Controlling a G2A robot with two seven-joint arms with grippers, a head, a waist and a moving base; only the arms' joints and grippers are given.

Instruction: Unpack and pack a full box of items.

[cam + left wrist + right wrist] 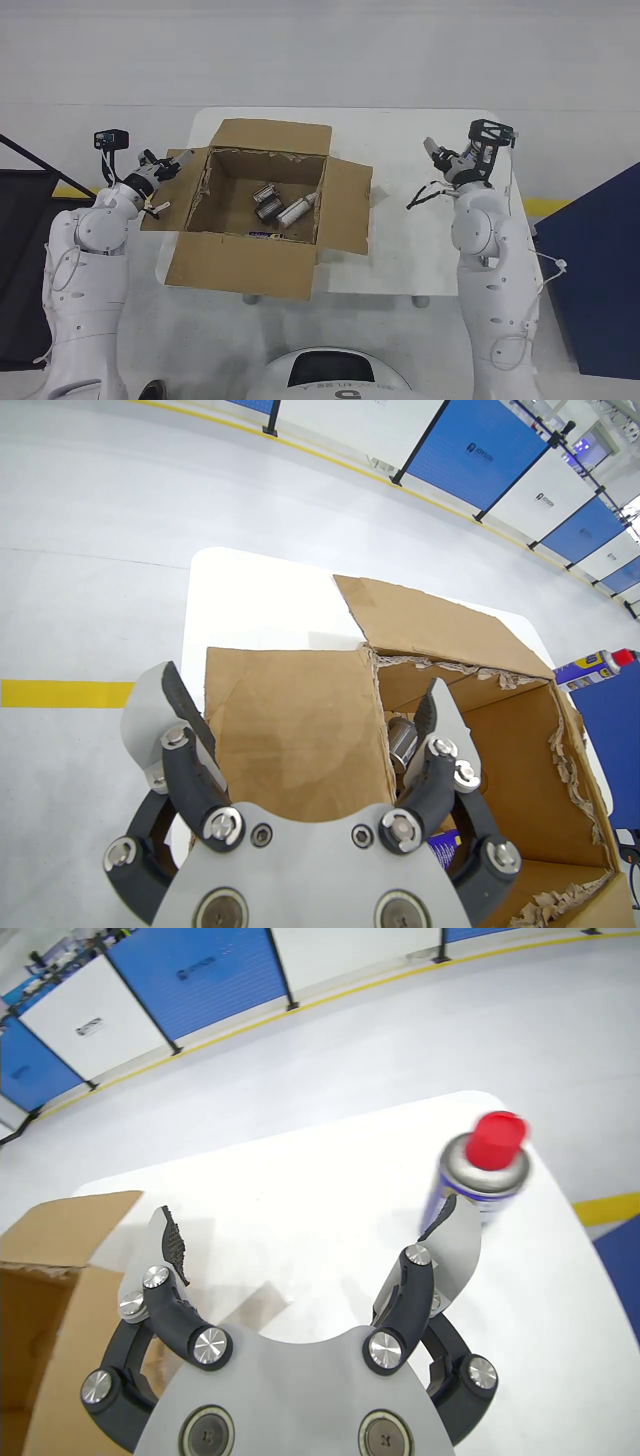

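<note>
Box (270,135) sits open on the near-left part of the worktop (420,240), all four flaps folded out, torn edges along the rim. Inside, on the floor of the box: two tins (268,200) lying side by side, a white bottle (298,210) on its side just beside them, and a blue item (265,235) against the near wall. From the left wrist view one tin (402,742) and the blue item (442,845) show past the flap. Spray can (475,1178), blue with a red cap, is out of the box, upright at the far right of the worktop, well apart from the box. Right gripper (307,1208) hangs over that bare right side, jaws spread wide and empty; one finger (460,1228) sits just beside the spray can's upper part, contact cannot be told. Left gripper (300,675) hovers over the box's left flap (290,725), jaws also wide open, nothing between them. Judgement on progress: unpacking looks barely begun, with one spray can out and at least four items left inside. Those need lifting out onto the worktop, most likely onto the bare right side, before any repacking. Packing not started. The lying tins may roll when nudged, and the torn rim could snag a finger on the way in.
</note>
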